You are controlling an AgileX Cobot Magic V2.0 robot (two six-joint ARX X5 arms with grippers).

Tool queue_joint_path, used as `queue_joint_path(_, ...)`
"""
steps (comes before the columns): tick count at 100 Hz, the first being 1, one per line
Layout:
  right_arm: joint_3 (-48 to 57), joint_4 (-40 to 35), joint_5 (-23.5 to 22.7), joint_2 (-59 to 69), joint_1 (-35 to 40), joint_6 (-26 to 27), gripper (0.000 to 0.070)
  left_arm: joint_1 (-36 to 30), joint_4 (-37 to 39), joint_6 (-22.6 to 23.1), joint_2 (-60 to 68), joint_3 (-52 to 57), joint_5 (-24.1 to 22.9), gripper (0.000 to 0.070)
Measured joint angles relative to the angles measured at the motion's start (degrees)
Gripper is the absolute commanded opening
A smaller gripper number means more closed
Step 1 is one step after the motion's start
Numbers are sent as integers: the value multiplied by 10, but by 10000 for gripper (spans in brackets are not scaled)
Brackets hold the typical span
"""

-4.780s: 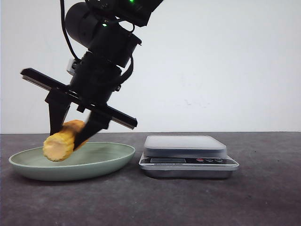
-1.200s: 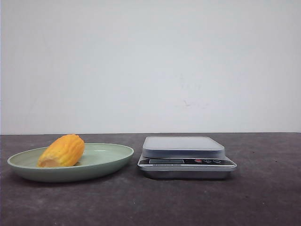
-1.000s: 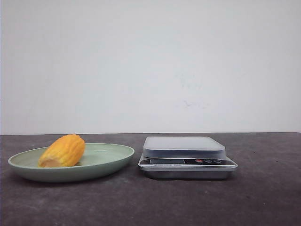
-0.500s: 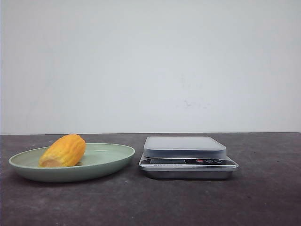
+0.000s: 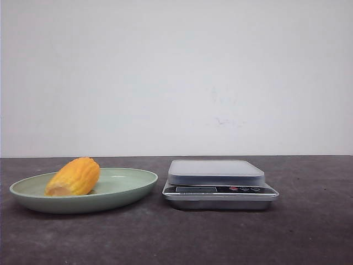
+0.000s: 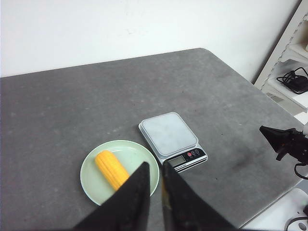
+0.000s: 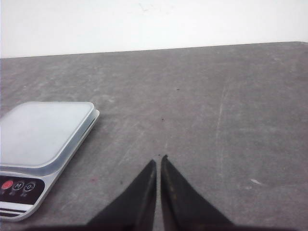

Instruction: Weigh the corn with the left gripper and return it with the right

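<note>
Seemingly at the very start or the very end: corn (image 5: 73,176) lying in the green plate (image 5: 127,190) on the surface, scale (image 5: 219,182) platform bare beside it. Long axis running along the plate's left half, paler cut end toward the front camera, tapering end tilted up and away. Left claw (image 6: 155,169) raised high, nearly closed, holding nothing; right claw (image 7: 158,162) likewise pinched, empty.

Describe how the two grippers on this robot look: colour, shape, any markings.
The left gripper has two matte black fingers, broad at the base and tapering to thin pointed tips. The right gripper looks the same: plain black, wedge-shaped, pointed. No markings, labels or cables show on either; the arms themselves are out of view.
</note>
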Motion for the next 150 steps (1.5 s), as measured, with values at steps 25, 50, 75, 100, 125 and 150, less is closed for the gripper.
queue_joint_path(25,0,0,0,0,0,0,10,0,0,0,0,0,0,1)
queue_joint_path(50,0,0,0,0,0,0,9,0,0,1,0,0,0,1)
queue_joint_path(75,0,0,0,0,0,0,9,86,18,33,-14,-21,-9,1)
queue_joint_path(100,0,0,0,0,0,0,9,256,340,71,-129,-248,182,1)
queue_joint_path(125,0,0,0,0,0,0,9,380,636,76,-281,-618,215,1)
queue_joint_path(150,0,0,0,0,0,0,9,454,700,68,-382,-893,204,1)
